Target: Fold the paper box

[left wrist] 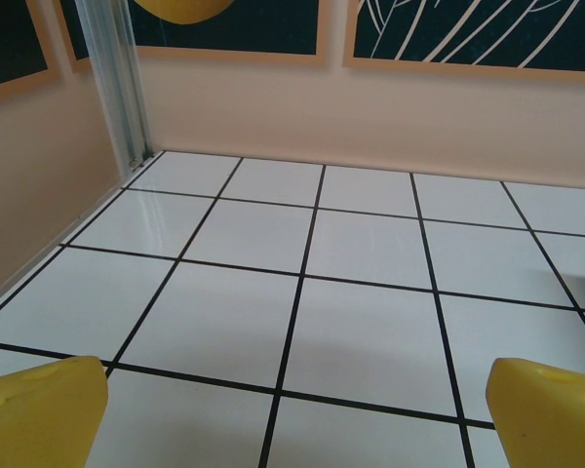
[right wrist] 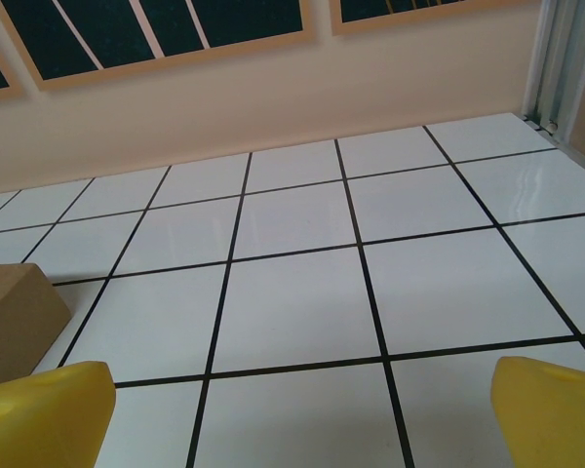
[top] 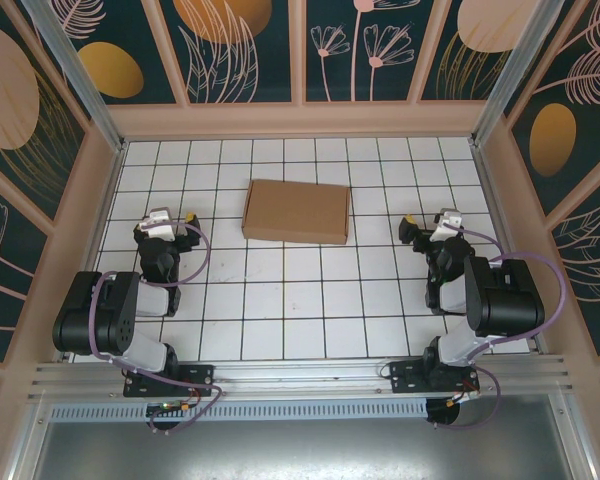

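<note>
Paper box lies flat as a shallow brown rectangle on the white tiled table, toward the far side and roughly midway between the two arms, touched by neither. The left gripper hovers well apart from it on the left, its jaws spread wide, with yellow fingertips at the lower corners of the left wrist view over bare tile. The right gripper stands equally spread on the right. A corner of the box shows just beyond its left fingertip.
</note>
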### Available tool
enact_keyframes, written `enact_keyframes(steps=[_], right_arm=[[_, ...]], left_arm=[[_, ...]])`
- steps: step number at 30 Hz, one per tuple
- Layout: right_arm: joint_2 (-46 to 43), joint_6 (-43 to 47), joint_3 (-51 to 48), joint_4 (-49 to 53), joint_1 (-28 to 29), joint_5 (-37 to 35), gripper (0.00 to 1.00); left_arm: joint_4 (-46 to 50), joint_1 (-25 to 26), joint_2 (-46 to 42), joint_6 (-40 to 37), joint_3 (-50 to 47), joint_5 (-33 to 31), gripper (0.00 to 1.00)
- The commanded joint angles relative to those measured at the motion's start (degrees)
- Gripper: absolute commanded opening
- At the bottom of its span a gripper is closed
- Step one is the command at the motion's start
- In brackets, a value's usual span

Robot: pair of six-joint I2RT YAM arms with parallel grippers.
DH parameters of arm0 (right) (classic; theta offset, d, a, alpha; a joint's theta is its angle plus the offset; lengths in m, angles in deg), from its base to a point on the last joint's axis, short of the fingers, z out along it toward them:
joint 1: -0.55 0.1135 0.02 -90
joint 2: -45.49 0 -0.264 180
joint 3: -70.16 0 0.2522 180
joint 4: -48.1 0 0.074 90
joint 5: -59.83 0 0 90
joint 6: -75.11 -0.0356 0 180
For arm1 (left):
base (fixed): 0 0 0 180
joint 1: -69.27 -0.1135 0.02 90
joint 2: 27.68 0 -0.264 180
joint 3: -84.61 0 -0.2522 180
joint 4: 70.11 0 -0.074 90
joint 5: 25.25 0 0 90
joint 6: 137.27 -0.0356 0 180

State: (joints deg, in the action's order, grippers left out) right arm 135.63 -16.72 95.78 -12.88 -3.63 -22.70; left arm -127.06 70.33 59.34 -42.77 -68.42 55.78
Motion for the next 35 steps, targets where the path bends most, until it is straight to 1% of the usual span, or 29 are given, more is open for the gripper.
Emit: enact_keyframes(steps=[1, 31, 35], right_arm=[[-0.6, 0.4, 0.5, -1.5, -0.5, 0.7, 0.99], [-0.5, 0.2, 0.3, -2.0, -0.8, 1.4, 0.99], [-0.5, 0.2, 0.3, -1.9, -0.8, 1.4, 0.99]], left_arm=[[-2.0, -0.4, -0.1, -0.3, 0.4, 0.9, 0.99], [-1.0, -0.4, 0.4, -0.3, 1.1, 1.0, 0.99], [-2.0, -0.4, 0.0, -0.4, 0.3, 1.0, 0.99]])
